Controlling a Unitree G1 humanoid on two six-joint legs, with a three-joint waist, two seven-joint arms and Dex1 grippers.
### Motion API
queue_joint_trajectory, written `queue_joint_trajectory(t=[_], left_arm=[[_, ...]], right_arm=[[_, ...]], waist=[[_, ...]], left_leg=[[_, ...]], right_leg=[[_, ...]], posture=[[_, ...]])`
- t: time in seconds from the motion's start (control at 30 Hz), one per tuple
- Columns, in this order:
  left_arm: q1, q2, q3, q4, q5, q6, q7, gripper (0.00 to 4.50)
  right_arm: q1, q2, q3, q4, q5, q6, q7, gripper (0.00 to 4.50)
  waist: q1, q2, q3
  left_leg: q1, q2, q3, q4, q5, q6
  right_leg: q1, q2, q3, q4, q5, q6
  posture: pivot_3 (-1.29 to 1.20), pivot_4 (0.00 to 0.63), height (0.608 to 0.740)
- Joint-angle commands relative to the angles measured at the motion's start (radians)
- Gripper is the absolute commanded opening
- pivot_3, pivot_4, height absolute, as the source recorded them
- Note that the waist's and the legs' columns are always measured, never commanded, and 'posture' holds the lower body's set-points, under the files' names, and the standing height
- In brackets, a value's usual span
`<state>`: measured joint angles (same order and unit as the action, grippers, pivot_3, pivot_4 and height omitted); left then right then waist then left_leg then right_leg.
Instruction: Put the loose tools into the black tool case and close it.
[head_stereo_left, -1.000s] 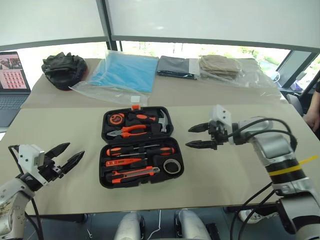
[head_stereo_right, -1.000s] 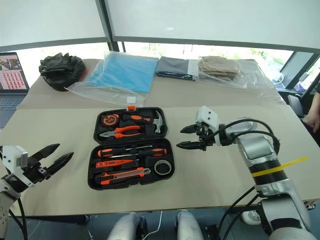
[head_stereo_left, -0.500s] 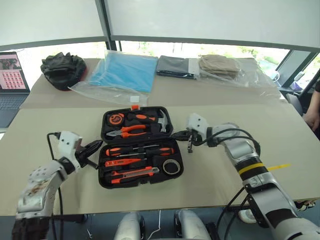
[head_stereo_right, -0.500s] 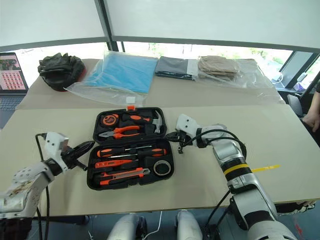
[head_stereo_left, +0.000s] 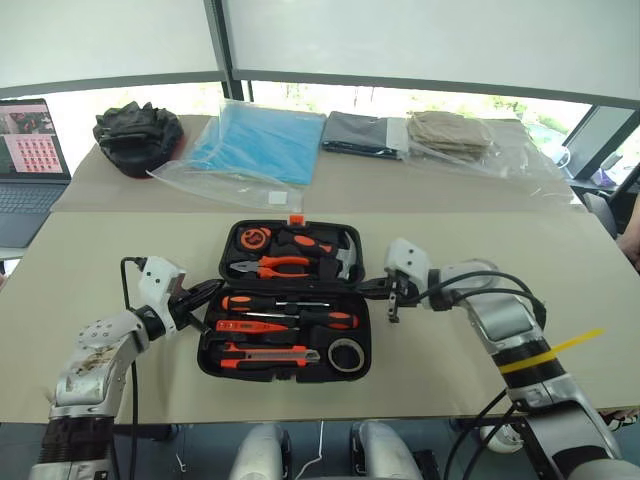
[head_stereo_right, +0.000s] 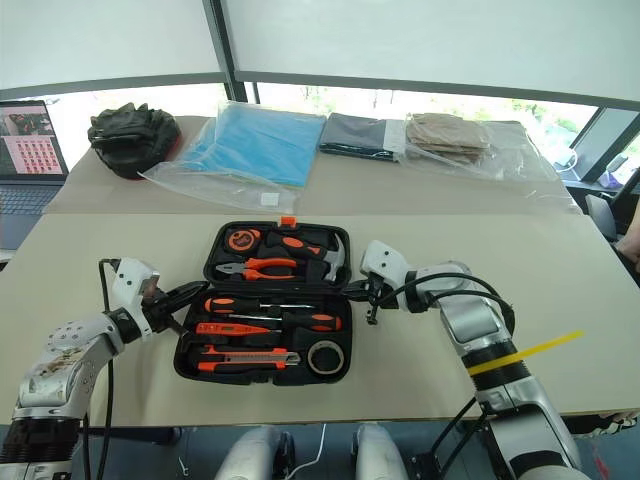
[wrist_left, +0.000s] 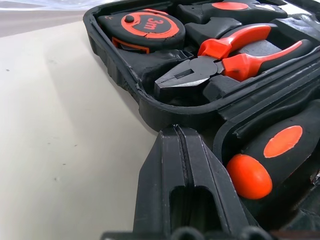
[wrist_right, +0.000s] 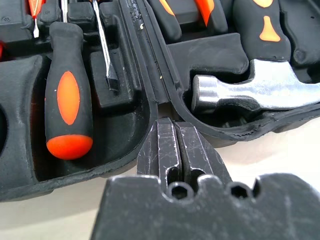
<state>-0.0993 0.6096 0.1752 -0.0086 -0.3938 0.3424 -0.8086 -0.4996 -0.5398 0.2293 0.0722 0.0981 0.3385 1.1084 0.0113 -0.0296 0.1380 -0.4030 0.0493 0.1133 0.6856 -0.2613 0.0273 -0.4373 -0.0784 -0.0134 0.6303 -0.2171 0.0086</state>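
1. The black tool case (head_stereo_left: 285, 315) lies open, mid-table, tools seated in its recesses.
2. Right gripper (wrist_right: 175, 145), fingers pressed together and empty, noses into the case's hinge seam.
3. Left gripper (wrist_left: 182, 165), likewise pinched closed, sits at the opposite edge.

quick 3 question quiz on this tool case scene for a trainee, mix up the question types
1. True or false: the black tool case lies open on the table.
2. Where do the two pincers sit? A) both at the case's hinge line, one on each side B) both over the laptop C) both on the blue bag
3. Fill in: the hammer lies in the half of the case ___ from the robot.

Key
1. True; the tools lie in its recesses.
2. A; the left pincer and the right pincer are both shut, at the left and right ends of the hinge.
3. Farther; it lies beside the pliers.
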Motion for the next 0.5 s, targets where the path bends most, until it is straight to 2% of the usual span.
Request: queue_joint_trajectory(t=[0.03, 0.1, 0.17, 0.27, 0.33, 0.37, 0.43, 0.5], left_arm=[[0.016, 0.003, 0.003, -0.061, -0.044, 0.002, -0.047, 0.01], [0.027, 0.004, 0.023, -0.078, -0.081, 0.038, -0.063, 0.01], [0.046, 0.005, 0.046, -0.097, -0.09, 0.038, -0.054, 0.0], [0.068, 0.083, 0.096, -0.127, -0.1, 0.203, 0.007, 0.72], [0.069, 0.138, 0.149, -0.143, -0.167, 0.292, -0.021, 1.63], [0.058, 0.17, 0.166, -0.145, -0.191, 0.353, -0.02, 1.87], [0.03, 0.223, 0.179, -0.151, -0.222, 0.448, -0.013, 2.75], [-0.024, 0.278, 0.171, -0.139, -0.259, 0.561, -0.02, 3.36]], right_arm=[[0.018, -0.03, -0.039, -0.017, 0.006, -0.092, -0.015, 0.01], [0.02, -0.035, -0.062, -0.002, -0.003, -0.16, -0.045, 0.01], [0.026, -0.052, -0.086, -0.009, 0.033, -0.118, -0.034, 0.58], [0.027, -0.083, -0.174, -0.067, 0.142, 0.023, -0.024, 1.47], [0.013, -0.099, -0.221, -0.107, 0.211, 0.128, -0.032, 2.32], [-0.01, -0.115, -0.227, -0.13, 0.231, 0.251, -0.058, 2.52], [-0.056, -0.161, -0.187, -0.172, 0.203, 0.445, -0.113, 3.31], [-0.124, -0.184, -0.124, -0.203, 0.216, 0.626, -0.123, 3.89]], waist=[[0.001, 0.0, 0.0], [-0.001, 0.0, 0.0], [-0.003, 0.0, 0.0], [-0.005, 0.0, 0.0], [-0.006, -0.001, 0.0], [-0.007, -0.001, 0.001], [-0.012, -0.001, 0.001], [-0.015, 0.0, 0.001]], left_leg=[[0.0, 0.0, 0.0, 0.0, 0.0, 0.0], [0.0, 0.0, 0.0, 0.0, 0.0, 0.0], [0.0, 0.0, 0.0, 0.0, 0.0, 0.0], [0.0, 0.0, 0.0, 0.0, 0.0, 0.0], [0.0, 0.001, 0.0, 0.0, 0.0, 0.0], [0.0, 0.001, -0.001, 0.0, 0.0, 0.0], [0.0, 0.002, -0.001, 0.0, 0.0, 0.0], [0.0, 0.002, -0.001, 0.0, 0.001, -0.001]], right_leg=[[0.0, 0.0, 0.0, 0.0, 0.0, 0.0], [0.0, 0.0, 0.0, -0.001, 0.0, 0.0], [0.0, 0.0, 0.0, 0.0, 0.0, 0.001], [-0.001, 0.001, 0.001, 0.0, 0.0, 0.0], [-0.001, 0.001, 0.001, 0.0, 0.0, 0.0], [-0.001, 0.001, 0.001, 0.001, 0.0, 0.0], [-0.001, 0.001, 0.001, 0.001, 0.0, 0.0], [-0.001, 0.001, 0.001, 0.002, 0.0, 0.0]], posture=[[0.0, 0.15, 0.74], [0.0, 0.15, 0.74], [0.0, 0.15, 0.74], [0.0, 0.15, 0.74], [0.0, 0.15, 0.74], [0.0, 0.15, 0.74], [0.0, 0.15, 0.74], [0.0, 0.15, 0.74]])
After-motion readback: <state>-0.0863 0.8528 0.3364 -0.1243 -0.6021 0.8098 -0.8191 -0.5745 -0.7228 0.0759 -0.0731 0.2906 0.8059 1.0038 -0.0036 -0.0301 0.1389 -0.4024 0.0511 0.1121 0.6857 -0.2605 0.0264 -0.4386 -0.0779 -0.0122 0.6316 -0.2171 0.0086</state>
